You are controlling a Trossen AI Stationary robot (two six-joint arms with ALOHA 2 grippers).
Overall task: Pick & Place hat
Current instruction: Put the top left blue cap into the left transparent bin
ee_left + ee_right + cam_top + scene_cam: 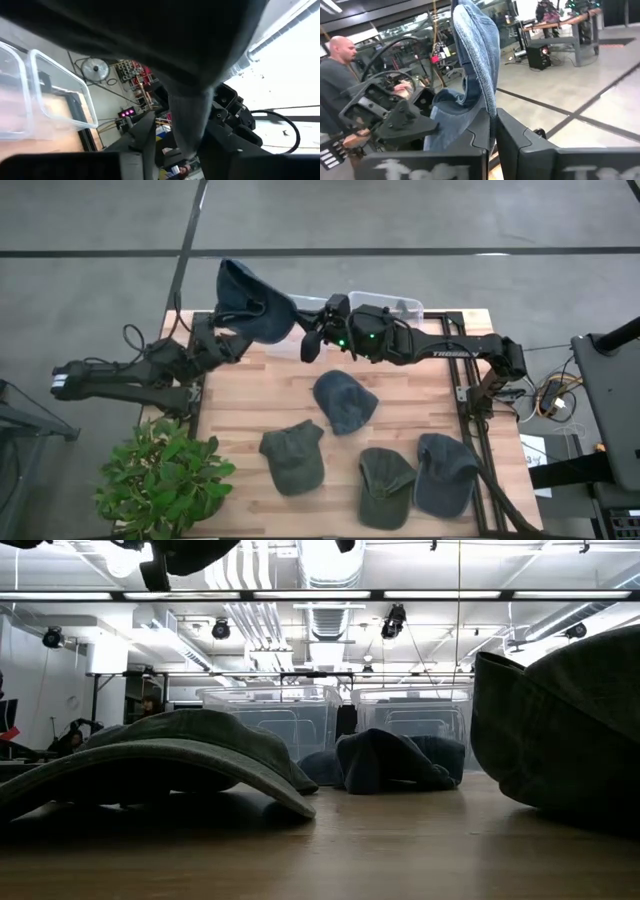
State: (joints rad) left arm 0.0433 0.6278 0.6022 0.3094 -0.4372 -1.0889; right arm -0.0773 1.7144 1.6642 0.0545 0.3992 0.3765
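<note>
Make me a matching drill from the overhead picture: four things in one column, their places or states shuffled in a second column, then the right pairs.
Things:
1. raised blue hat
2. potted plant
3. clear bins
4. right gripper

Places or states:
A. at the table's far edge
B. off the table's near left corner
C. held up above the table's far left part
D. shut on the raised hat's cloth

Pairs: 1-C, 2-B, 3-A, 4-D
</note>
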